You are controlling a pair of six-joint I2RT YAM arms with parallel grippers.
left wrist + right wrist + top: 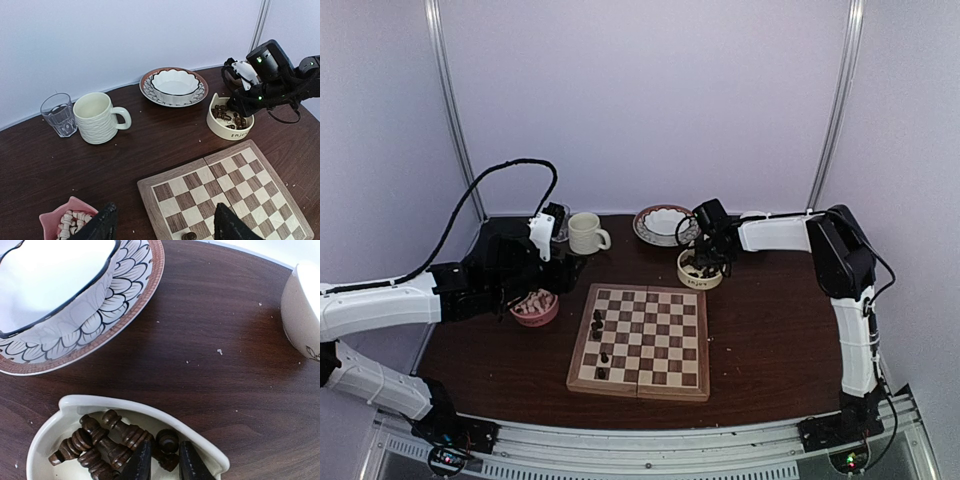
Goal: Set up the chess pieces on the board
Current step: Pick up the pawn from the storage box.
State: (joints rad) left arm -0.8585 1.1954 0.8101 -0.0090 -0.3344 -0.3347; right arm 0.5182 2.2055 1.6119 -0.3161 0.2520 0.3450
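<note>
The board [642, 341] lies in the middle of the table with a few dark chess pieces [597, 322] standing on its left side. A cream bowl [700, 270] behind the board holds several more dark pieces [107, 440]. My right gripper [165, 465] reaches into that bowl. Its fingers are nearly together, but not yet shut on a dark piece [168, 441]. My left gripper [162, 222] hangs open over the board's far left corner [150, 186], with nothing between its fingers. One dark piece [189, 236] shows at the bottom edge of the left wrist view.
A pink bowl [535, 307] of pale pieces sits left of the board. Behind it stand a cream mug [586, 233] and a glass [59, 114]. A patterned bowl on a plate [662, 224] stands at the back, beside the cream bowl.
</note>
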